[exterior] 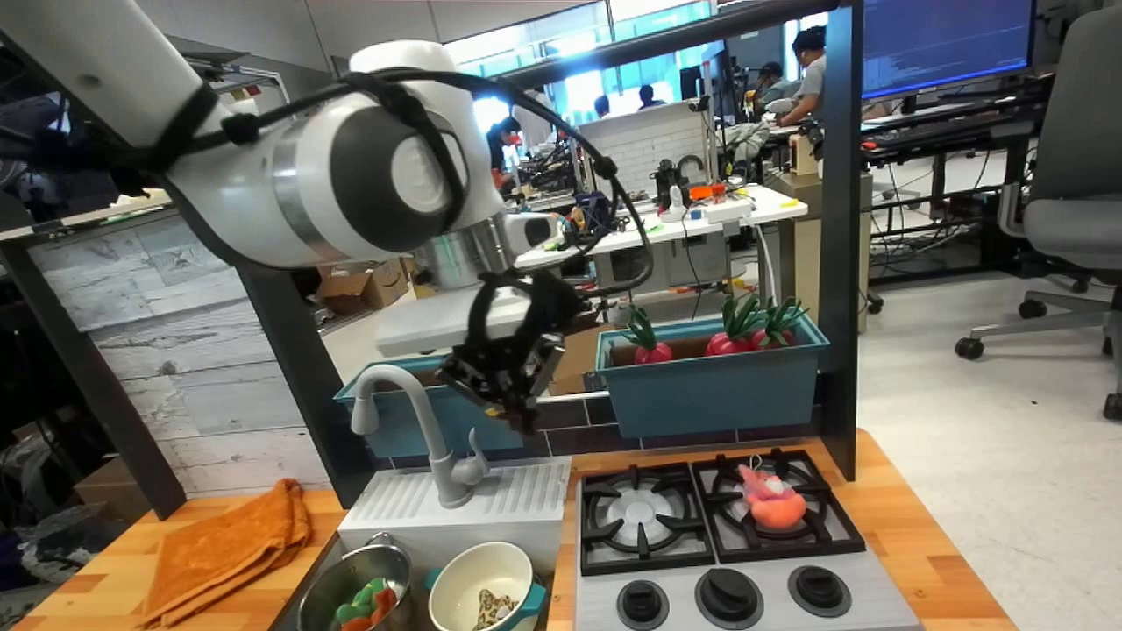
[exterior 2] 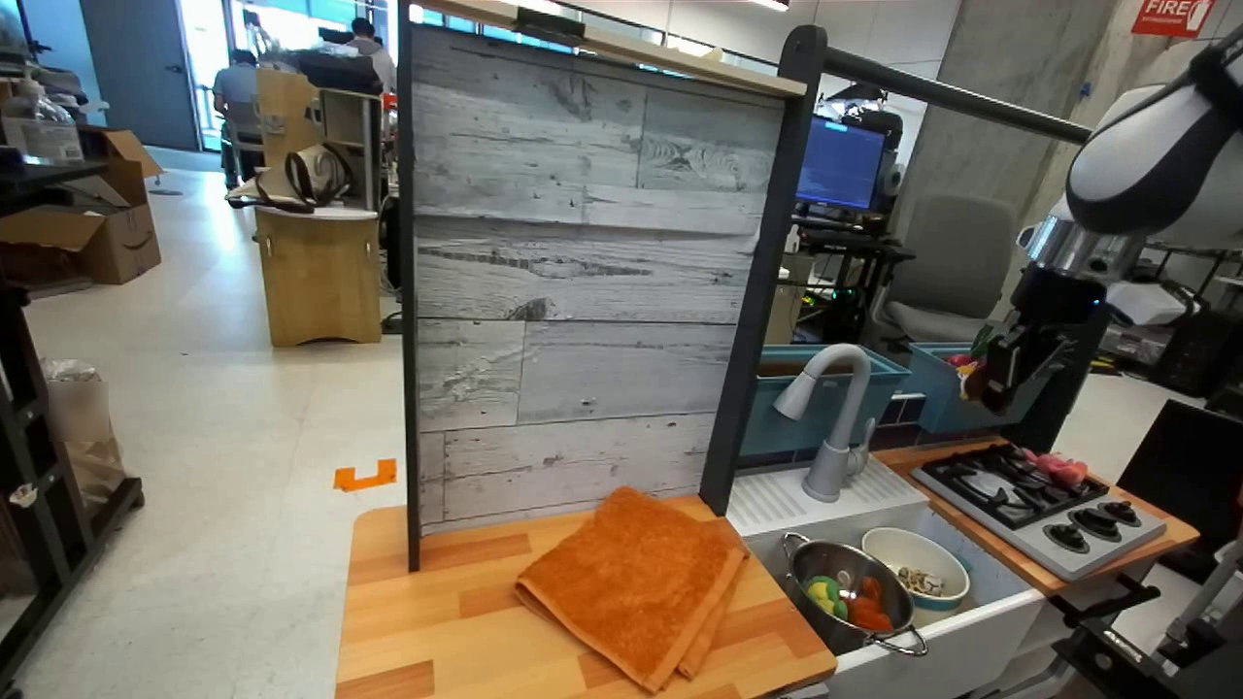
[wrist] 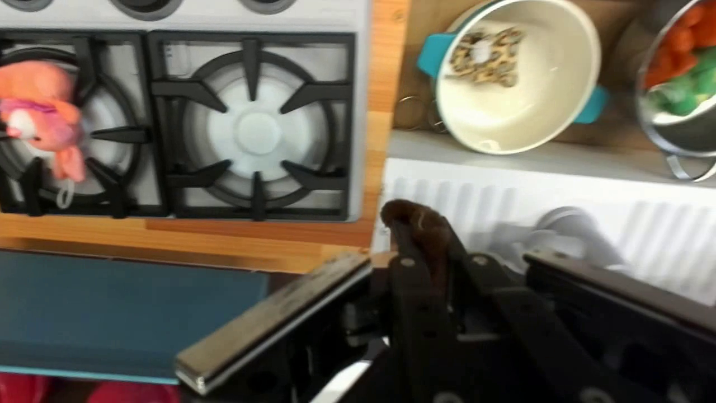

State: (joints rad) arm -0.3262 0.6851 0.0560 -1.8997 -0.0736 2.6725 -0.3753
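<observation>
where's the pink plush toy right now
In an exterior view, the pink plush toy lies on the right-hand burner grate, behind the black knobs; the wrist view shows it at the left edge.

In an exterior view, a red sign [exterior 2: 1172,16] is standing out against a concrete wall [exterior 2: 1029,58] at the upper right corner — it is showing the word "FIRE" in large white capitals. A smaller white line beneath is blurring, though it seems to be spelling "EXTINGUISHER", and a white pictogram is filling the sign's right end. In both exterior views, a monitor [exterior: 947,39] is displaying rows of small pale characters on blue — too fine for reading. In an exterior view, a bottle [exterior 2: 39,112] is bearing a pale label [exterior 2: 66,147] whose print is blurring past reading.
</observation>
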